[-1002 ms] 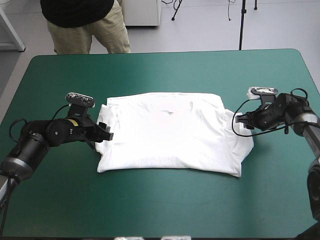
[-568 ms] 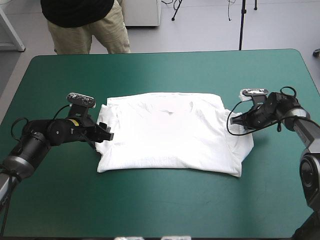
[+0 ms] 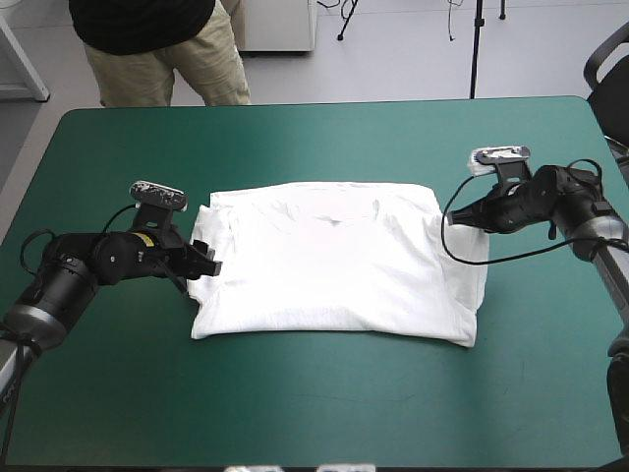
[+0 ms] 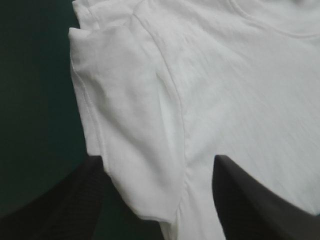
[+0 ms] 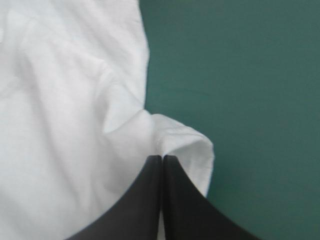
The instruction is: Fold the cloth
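Change since earlier: the right pincer [image 3: 464, 214] is being carried a little toward the far edge of the tabletop [image 3: 324, 138], and the right sleeve [image 3: 464, 275] is being drawn inward with it, its outer edge lying closer to the shirt's body than before; the left pincer [image 3: 204, 262] is being kept where it was

Item 1, T-shirt [image 3: 324, 265]: white, short-sleeved, being kept folded in half at the middle of the teal-green tabletop, collar toward the far edge, hem folded up to the far edge, fold toward the near edge; a fold across the body is being shown, so the task is being judged as past its opening step

Item 2, right pincer [image 5: 162, 159]: its black fingers [image 5: 145, 200] are being pressed together into one point, a raised tuck of the right sleeve's edge being pinched at the tips; the hold is presumably being taken there so that the sleeve can be laid over onto the body

Item 3, left pincer [image 4: 157, 160]: its fingers [image 4: 250, 200] are being held wide apart, well above the shirt's left side, with the left sleeve [image 4: 130, 125] lying slack below them and nothing being gripped; the pincer is being judged as set above the sleeve so that a lowering and closing would take it in the matching way

Item 4, caution: only a thin edge of cloth is being held on the right, so a slip is being reckoned possible
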### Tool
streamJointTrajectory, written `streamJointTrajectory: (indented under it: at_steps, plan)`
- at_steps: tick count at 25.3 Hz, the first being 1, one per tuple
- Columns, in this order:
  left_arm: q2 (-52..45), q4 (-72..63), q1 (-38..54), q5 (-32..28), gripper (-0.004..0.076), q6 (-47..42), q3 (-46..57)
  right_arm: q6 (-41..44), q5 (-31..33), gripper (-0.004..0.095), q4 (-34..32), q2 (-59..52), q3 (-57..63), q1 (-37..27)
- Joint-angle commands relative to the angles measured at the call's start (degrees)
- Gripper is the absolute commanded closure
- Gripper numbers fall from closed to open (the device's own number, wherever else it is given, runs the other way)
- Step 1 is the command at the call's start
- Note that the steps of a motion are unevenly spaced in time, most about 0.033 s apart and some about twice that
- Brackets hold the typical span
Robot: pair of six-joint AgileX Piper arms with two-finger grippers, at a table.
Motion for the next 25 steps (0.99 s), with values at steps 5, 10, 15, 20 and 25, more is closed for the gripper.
streamJointTrajectory:
  at_steps: [5, 10, 15, 20, 25]
  plan:
    - [-1.4, 0.5, -0.1, 1.3, 0.0269, -0.5, -7.9, 0.0, -2.7, 0.0921, 3.3, -1.2, -2.7, 13.3]
    - [-1.4, 3.0, -0.1, 3.5, 0.0269, -1.4, -8.0, 0.4, -2.2, 0.0921, 3.6, 4.1, -2.7, 16.8]
    - [-1.4, 5.2, -0.1, 4.3, 0.0269, -3.6, -8.0, 0.0, -2.4, 0.0914, 3.5, 9.3, -2.7, 17.3]
    - [-1.4, 5.0, -0.1, 5.0, 0.0269, -3.6, -8.0, -0.5, -2.6, 0.0751, 3.2, 10.0, -2.7, 17.3]
    - [-0.7, 6.4, 0.0, 4.6, 0.0269, -6.0, -8.0, -0.7, -2.0, 0.055, 3.2, 6.7, -3.0, 17.3]
